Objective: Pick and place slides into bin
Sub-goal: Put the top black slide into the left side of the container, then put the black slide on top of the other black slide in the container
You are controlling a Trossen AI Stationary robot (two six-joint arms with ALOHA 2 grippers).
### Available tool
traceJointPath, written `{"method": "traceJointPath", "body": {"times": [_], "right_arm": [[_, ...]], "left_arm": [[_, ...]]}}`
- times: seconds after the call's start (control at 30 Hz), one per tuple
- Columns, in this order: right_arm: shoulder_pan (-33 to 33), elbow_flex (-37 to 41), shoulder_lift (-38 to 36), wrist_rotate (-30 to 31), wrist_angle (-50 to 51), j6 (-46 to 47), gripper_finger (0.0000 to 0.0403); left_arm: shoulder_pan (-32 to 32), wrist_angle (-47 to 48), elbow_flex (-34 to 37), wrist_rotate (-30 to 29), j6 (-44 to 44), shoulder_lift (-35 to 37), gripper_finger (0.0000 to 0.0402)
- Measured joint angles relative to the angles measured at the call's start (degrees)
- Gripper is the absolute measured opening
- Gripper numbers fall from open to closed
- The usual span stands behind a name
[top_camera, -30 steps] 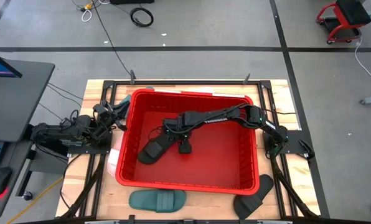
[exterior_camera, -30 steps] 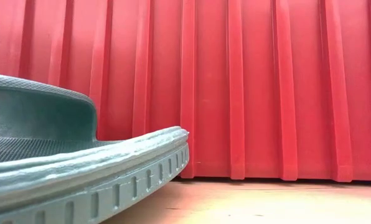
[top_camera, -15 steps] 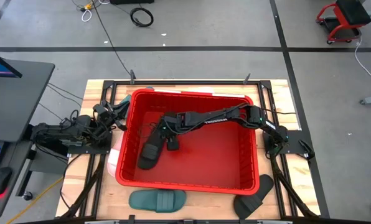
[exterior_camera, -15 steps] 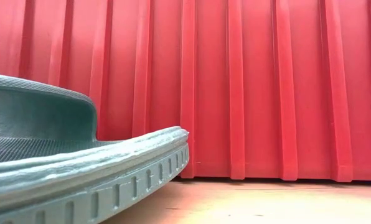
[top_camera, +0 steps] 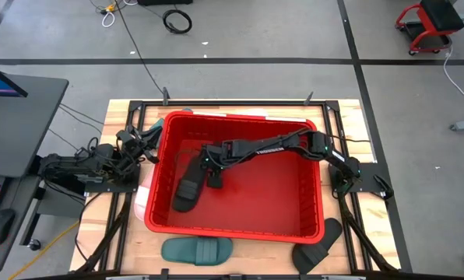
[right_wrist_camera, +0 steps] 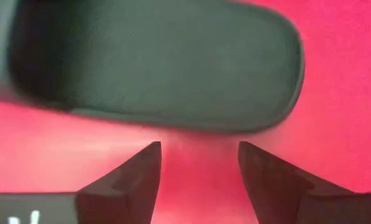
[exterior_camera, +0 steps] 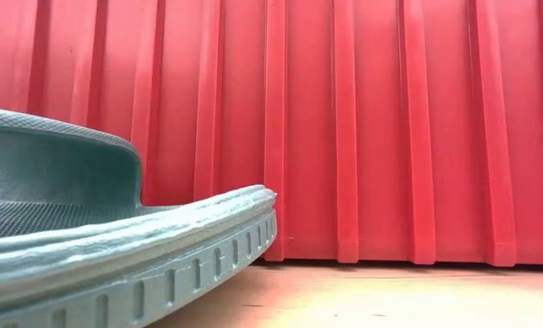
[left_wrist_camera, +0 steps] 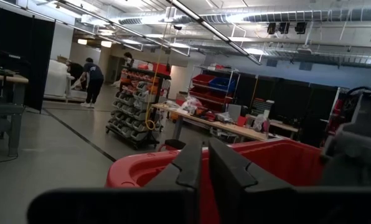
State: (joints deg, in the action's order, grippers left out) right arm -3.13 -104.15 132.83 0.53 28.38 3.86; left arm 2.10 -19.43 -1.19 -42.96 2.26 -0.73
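Filling the lower left of the low view, a dark teal-green slide [exterior_camera: 89,246] lies flat on the wooden table [exterior_camera: 390,296], sole down, strap arched at the frame's left edge, one end just short of the ribbed red wall of the bin [exterior_camera: 390,128], which blocks all sight behind it. In the high view this same slide [top_camera: 197,250] sits at bottom centre, just outside the bin's near wall [top_camera: 232,228], long axis running left-right across the frame. A black slide [top_camera: 318,247] lies at lower right, off the bin's corner, long axis on a diagonal toward upper right. Something pale shows at the bin's lower left edge, mostly hidden.

Inside the bin, left of centre, another black slide [top_camera: 187,187] rests on the red floor, long axis close to vertical in the frame, leaning slightly to upper right. Right gripper [top_camera: 214,173] hangs just beside it on its right, inside the bin; arm reaches in from the right side of the frame. Right wrist view: fingers [right_wrist_camera: 126,180] apart, nothing between them but red floor, the slide's dark sole [right_wrist_camera: 154,62] just past the tips, not gripped.

Left gripper [top_camera: 142,146] parked outside the bin's left wall, mid-left of frame. Left wrist view: fingers [left_wrist_camera: 188,168] pressed nearly together, empty, pointing over the bin's rim [left_wrist_camera: 136,168].
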Motion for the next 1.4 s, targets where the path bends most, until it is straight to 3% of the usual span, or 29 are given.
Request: {"method": "traceJointPath", "body": {"times": [0.13,0.27,0.43,0.67,0.87,1.1,1.4], "right_arm": [[0.04,2.59,-0.04,3.37,-9.71,-2.17,0.022],[-0.58,2.62,-0.02,7.4,-10.11,-1.94,0.022],[-0.96,0.23,-2.31,7.04,-5.2,-2.16,0.022],[0.52,0.03,-13.67,7.06,4.56,-0.97,0.022],[3.66,-0.08,-24.7,12.22,11.68,5.73,0.022],[9.1,-0.08,-36.63,13.51,21.07,15.41,0.022],[22.15,-0.08,-48.25,17.88,39.92,35.94,0.0213]], "left_arm": [[-0.01,-0.01,0.0,0.0,0.0,0.0,0.004],[0.0,0.01,0.0,0.0,0.0,0.0,0.0037],[0.0,0.01,0.0,0.0,0.0,0.0,0.003],[0.01,0.01,0.0,0.02,0.0,0.0,0.0032],[0.0,0.01,0.0,-0.02,0.0,0.0,0.004],[0.01,0.01,0.0,-0.01,0.0,0.0,0.0034],[0.01,0.01,0.0,0.02,0.0,0.0,0.003]]}}
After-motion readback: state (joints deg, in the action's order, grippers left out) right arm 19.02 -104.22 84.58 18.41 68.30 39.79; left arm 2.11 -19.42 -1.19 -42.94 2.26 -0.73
